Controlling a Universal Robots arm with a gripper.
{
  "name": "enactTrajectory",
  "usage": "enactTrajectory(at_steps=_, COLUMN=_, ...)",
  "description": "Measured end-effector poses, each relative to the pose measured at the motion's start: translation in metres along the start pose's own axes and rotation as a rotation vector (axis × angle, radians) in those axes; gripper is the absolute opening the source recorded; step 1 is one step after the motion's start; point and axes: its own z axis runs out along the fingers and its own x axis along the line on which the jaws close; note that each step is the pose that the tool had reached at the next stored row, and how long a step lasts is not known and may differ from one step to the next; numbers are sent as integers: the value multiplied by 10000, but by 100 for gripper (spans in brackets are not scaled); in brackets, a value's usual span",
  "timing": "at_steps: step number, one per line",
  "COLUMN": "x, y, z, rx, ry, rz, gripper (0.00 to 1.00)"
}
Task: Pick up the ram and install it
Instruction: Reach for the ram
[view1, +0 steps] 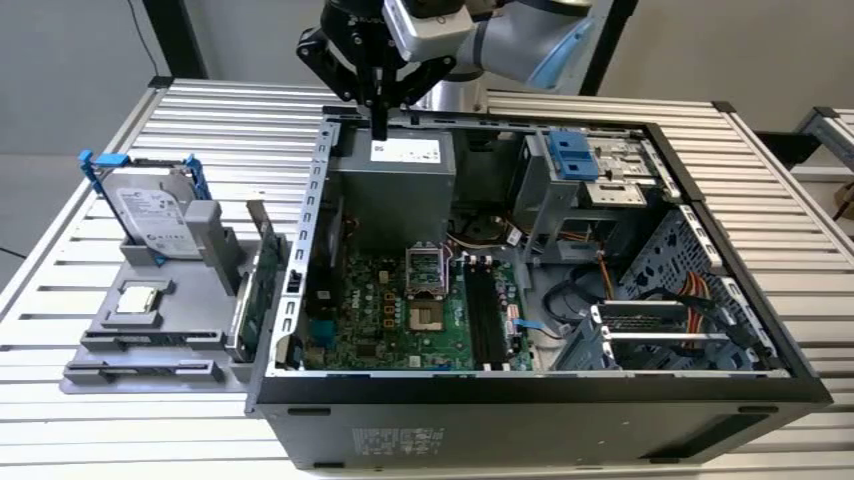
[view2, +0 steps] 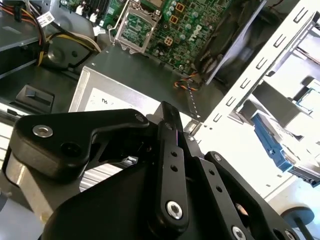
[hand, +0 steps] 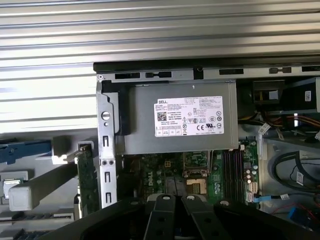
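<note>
The fingers are held together, empty, above the computer case; the ram is seen well apart, in the bench holder

The table is ribbed bare metal, pale, with a soft satin sheen. The computer case is sheet metal, with matt dark paint on its outer rim and dull grey unpainted steel inside. Toward the case's eleven o'clock in the exterior view, the power supply is smooth grey metal bearing a white paper label. The motherboard is glossy green laminate. At nine o'clock of the case, a matt grey plastic holder carries a hard drive with a shiny metal face and blue plastic rails. The gripper is smooth, semi-matt black with bright metal pins.
</note>
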Motion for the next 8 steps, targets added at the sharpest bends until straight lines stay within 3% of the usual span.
enactTrajectory(at_steps=3, x=91, y=-6, z=-2, rx=0, ry=0, rz=1, gripper=0)
enactTrajectory(at_steps=8, x=181, y=-13, z=-4, rx=-1, ry=0, rz=0, gripper=0)
